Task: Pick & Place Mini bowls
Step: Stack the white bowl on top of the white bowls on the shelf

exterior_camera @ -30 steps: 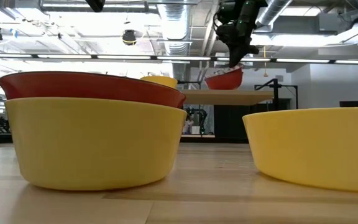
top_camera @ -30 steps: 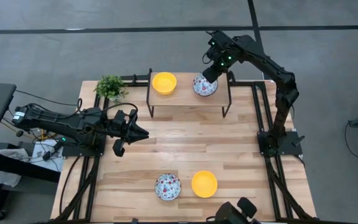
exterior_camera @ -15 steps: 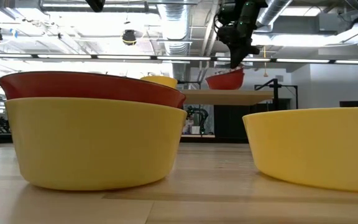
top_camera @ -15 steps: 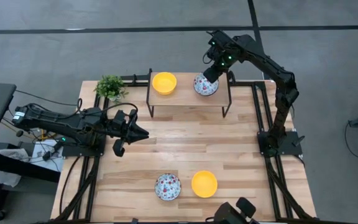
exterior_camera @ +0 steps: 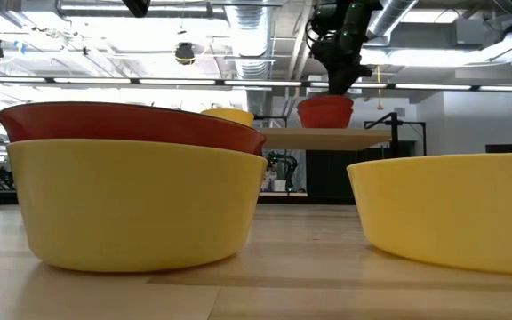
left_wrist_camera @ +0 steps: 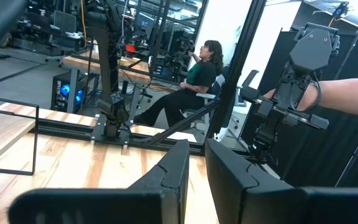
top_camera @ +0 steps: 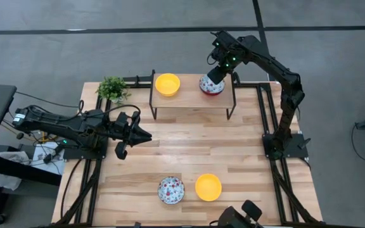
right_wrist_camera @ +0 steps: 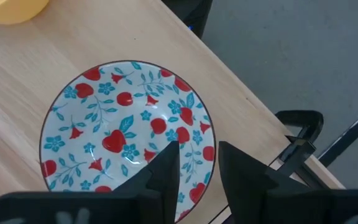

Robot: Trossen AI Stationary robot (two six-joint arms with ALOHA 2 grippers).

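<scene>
Floral mini bowl [top_camera: 211, 85] now flat on raised shelf [top_camera: 189, 99], beside yellow bowl [top_camera: 167, 83]; second ago you had it tilted. Right gripper [top_camera: 217, 73] above rim, jaws just parted, gripping nothing. Placement looks done. Left gripper [top_camera: 143, 135] idle mid-table, jaws slightly apart, empty. Floral-yellow bowl pair [top_camera: 189, 188] awaits at near edge.

Between the raised shelf [top_camera: 192, 101] and the two bowls [top_camera: 170, 189] near the front edge, the counter [top_camera: 233, 158] lies bare; the potted plant [top_camera: 112, 88] blocks its back-left corner.
</scene>
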